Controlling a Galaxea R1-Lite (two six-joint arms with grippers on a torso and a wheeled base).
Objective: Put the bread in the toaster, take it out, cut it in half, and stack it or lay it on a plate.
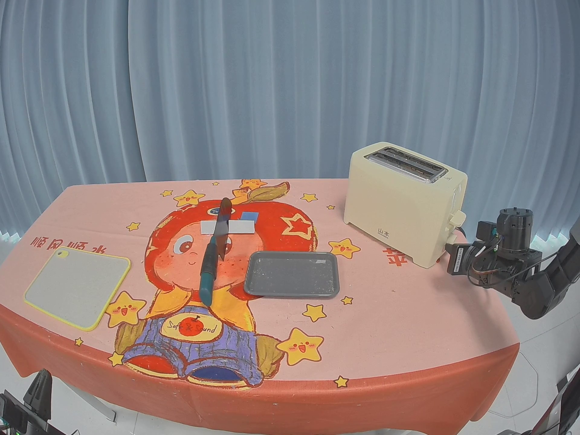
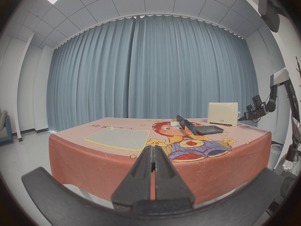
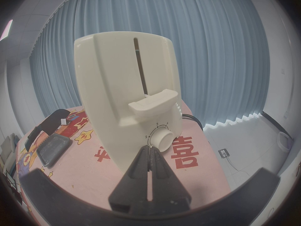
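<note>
- Toaster (image 1: pixel 405 203): cream, on the far right of the table (image 1: pixel 393 333), slots upward; lever (image 3: pixel 153 102) and dial (image 3: pixel 161 139) face the right edge.
- Right gripper (image 3: pixel 150 148): jaws together and empty, close to the dial.
- Left gripper (image 2: pixel 153 149): jaws together and empty, low off the near left corner.
- Grey tray (image 1: pixel 292 274): mid-table. The knife (image 1: pixel 214 252) is propped just to its left, and the cutting board (image 1: pixel 77 285) lies far left.
- Cloth (image 1: pixel 386 357): bare along the near edge, with red characters printed beside the toaster.

The cloth-covered table (image 1: pixel 423 333) carries a toaster (image 1: pixel 402 212), grey tray (image 1: pixel 293 274), knife (image 1: pixel 211 255) and cutting board (image 1: pixel 75 285).
</note>
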